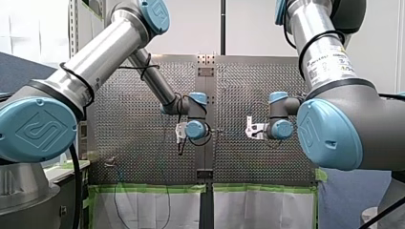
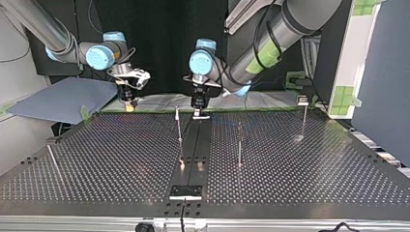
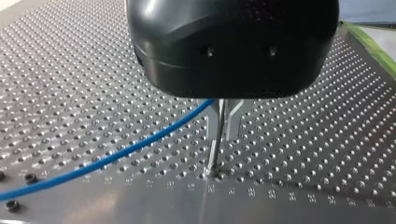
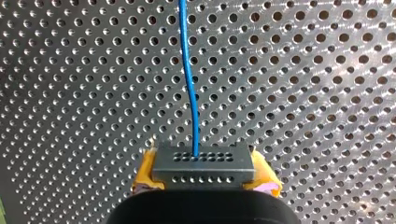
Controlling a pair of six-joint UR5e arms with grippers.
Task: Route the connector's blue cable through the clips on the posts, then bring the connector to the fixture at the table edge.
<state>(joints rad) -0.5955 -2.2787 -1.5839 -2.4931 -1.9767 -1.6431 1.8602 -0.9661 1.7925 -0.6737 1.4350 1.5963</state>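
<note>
Connector [image 4: 203,165] is sitting crosswise between the yellow pads [image 4: 145,170] of my right gripper [image 4: 205,176]. The jaws are clamping it by its two short ends and are standing only as wide as that small grey block. It is looking like a hard, light piece, so squeezing the ends is seeming a sound hold.

Straight ahead, at the gripper's twelve o'clock, the thin blue cable [image 4: 189,79] is leaving the connector's face and running off over the table [image 4: 70,93]. I am judging it limp and light, bending easily and straining its joint with the connector if tugged. It is best held a little way along, with slack kept.

My left gripper [image 3: 224,120] is doing just that. Its metal fingers [image 3: 212,121] are standing almost together and seeming to pinch the cable, which is trailing from them toward eight o'clock. A thin post [image 3: 214,156] is standing just at the fingertips; I cannot tell whether it is touching them.

Across the table in the top view, the fixture [image 2: 185,192] is lying nearest, at six o'clock on the edge. The posts [image 2: 239,145] are standing further in. Both grippers are hanging at the far edge, my left at twelve o'clock and my right at eleven, well apart from the fixture.
</note>
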